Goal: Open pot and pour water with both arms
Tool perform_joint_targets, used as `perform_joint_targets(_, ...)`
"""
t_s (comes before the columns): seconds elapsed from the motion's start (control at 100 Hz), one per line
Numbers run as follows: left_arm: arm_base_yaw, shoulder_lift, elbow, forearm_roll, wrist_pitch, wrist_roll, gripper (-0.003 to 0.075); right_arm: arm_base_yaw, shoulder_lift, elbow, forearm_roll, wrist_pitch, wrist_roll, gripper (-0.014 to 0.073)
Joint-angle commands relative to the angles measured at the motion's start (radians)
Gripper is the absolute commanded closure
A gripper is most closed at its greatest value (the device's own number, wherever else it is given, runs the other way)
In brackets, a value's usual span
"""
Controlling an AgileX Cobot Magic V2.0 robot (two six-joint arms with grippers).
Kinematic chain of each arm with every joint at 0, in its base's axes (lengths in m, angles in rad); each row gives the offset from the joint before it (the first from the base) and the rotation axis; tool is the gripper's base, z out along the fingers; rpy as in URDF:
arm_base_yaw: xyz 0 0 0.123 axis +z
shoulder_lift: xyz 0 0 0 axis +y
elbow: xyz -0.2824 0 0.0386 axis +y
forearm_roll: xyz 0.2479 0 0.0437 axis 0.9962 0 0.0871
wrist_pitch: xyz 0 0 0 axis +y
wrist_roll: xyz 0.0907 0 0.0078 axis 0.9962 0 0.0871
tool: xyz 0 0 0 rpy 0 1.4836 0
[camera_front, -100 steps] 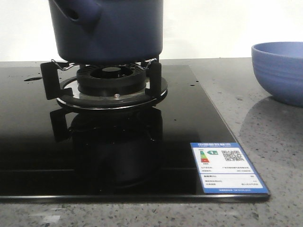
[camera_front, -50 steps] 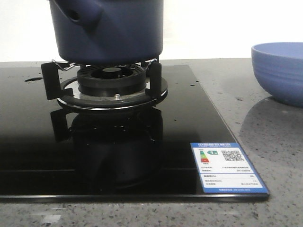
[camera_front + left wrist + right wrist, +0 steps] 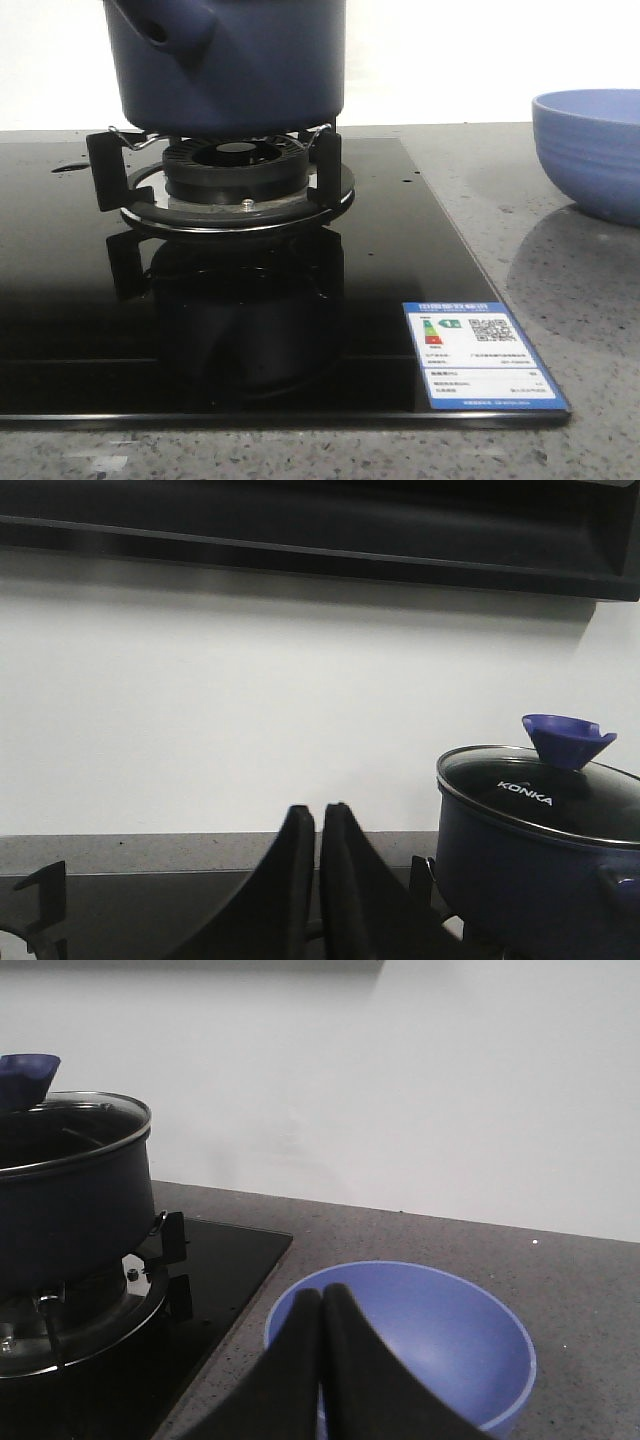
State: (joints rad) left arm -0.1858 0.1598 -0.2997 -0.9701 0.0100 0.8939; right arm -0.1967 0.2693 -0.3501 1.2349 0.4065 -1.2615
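Front view, item one: the pot [image 3: 235,65], dark navy, seated on the burner grate [image 3: 225,175] of a black glass hob [image 3: 400,250]; its hollow side stub [image 3: 165,25] points toward my left. I see neither arm in this view.

Item two: lid [image 3: 545,795], glass with a metal rim, on the pot, topped by a blue knob [image 3: 567,740]. I judge the pot unopened.

Item three: left gripper [image 3: 320,825], jaws pressed together, holding nothing, hanging beside the pot and apart from it.

Item four: right gripper [image 3: 322,1305], jaws likewise closed and empty, poised over the light blue bowl [image 3: 440,1345], which stands on the grey stone counter [image 3: 580,1260] just off the hob's edge.

Item five, risks as I judge them:
- Closed jaws brought to the knob would push the lid askew instead of gripping; I must part them first.
- The knob flares upward and looks smooth; a shallow pinch could slip and drop the glass lid onto hob or counter.
- The pot rests on narrow grate prongs; a sideways nudge could tip it and spill.
- Pouring with the bowl well apart from the pot risks water on the counter.
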Motion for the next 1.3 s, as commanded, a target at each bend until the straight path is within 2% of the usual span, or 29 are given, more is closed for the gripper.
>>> perform_joint_targets(0.0,0.006,0.012,-0.025,-0.007,-0.042,-0.002,0.0741,-0.006,0.009,-0.025,0.037,-0.033,-0.012,0.0655)
perform_joint_targets(0.35,0.006,0.012,-0.023,-0.003,-0.043,-0.002,0.0741,-0.006,0.009,-0.025,0.037,-0.033,-0.012,0.0655)
perform_joint_targets(0.43,0.01,0.012,-0.019,0.134,-0.023,-0.048,0.0741,-0.006,0.009,-0.025,0.037,-0.033,-0.012,0.0655)
perform_joint_targets(0.48,0.018,0.01,-0.01,0.314,-0.026,-0.189,0.0741,-0.006,0.009,-0.025,0.037,-0.033,-0.012,0.0655)
perform_joint_targets(0.56,0.047,0.004,0.02,0.626,-0.033,-0.555,0.0741,-0.006,0.009,-0.025,0.037,-0.033,-0.012,0.0655)
perform_joint_targets(0.62,0.077,-0.016,0.051,0.858,-0.027,-0.773,0.0741,-0.006,0.009,-0.025,0.037,-0.033,-0.012,0.0655)
perform_joint_targets(0.68,0.103,-0.049,0.092,0.97,-0.02,-0.915,0.0741,-0.006,0.009,-0.025,0.037,-0.033,-0.012,0.0655)
perform_joint_targets(0.89,0.186,-0.187,0.262,0.908,-0.018,-0.928,0.0741,-0.006,0.009,-0.025,0.037,-0.033,-0.012,0.0655)
perform_joint_targets(1.02,0.208,-0.191,0.332,0.888,-0.04,-0.928,0.0741,-0.006,0.009,-0.025,0.037,-0.033,-0.012,0.0655)
perform_joint_targets(1.29,0.208,-0.191,0.332,0.882,-0.024,-0.919,0.0741,-0.006,0.009,-0.025,0.037,-0.033,-0.012,0.0655)
